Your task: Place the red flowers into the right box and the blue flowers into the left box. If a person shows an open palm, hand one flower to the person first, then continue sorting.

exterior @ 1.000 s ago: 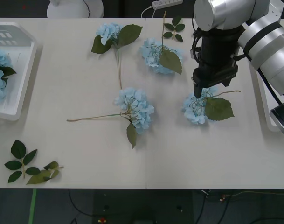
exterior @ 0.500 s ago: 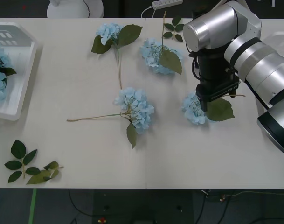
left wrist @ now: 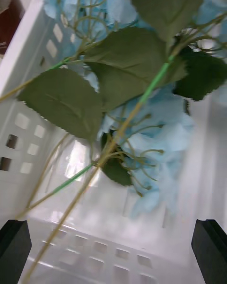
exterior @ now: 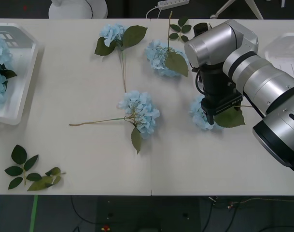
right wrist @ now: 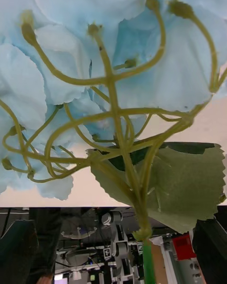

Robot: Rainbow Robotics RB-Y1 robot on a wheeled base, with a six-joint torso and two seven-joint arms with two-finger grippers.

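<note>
Blue flowers lie on the table: one at the back (exterior: 113,34), one beside it (exterior: 161,58), one in the middle (exterior: 139,112) and one at the right (exterior: 201,115). My right gripper (exterior: 212,119) is down on that right bloom. In the right wrist view its stalks and leaf (right wrist: 113,123) sit between the fingers (right wrist: 19,251) of the open right gripper (right wrist: 116,232). My left gripper (left wrist: 111,232) hangs open over the left box (left wrist: 28,137), above the blue flowers (left wrist: 142,123) lying in it. The left box (exterior: 19,72) stands at the far left, the right box (exterior: 284,48) at the far right. The red flowers are out of view.
Loose green leaf sprigs lie at the front left (exterior: 28,171) and at the back (exterior: 180,29). A long tan stem (exterior: 96,121) runs left from the middle flower. A white power strip (exterior: 173,4) lies beyond the table's far edge.
My right arm has swung in and come down over the right-hand flower, now covering part of its bloom and leaf. The other table flowers have not moved.
</note>
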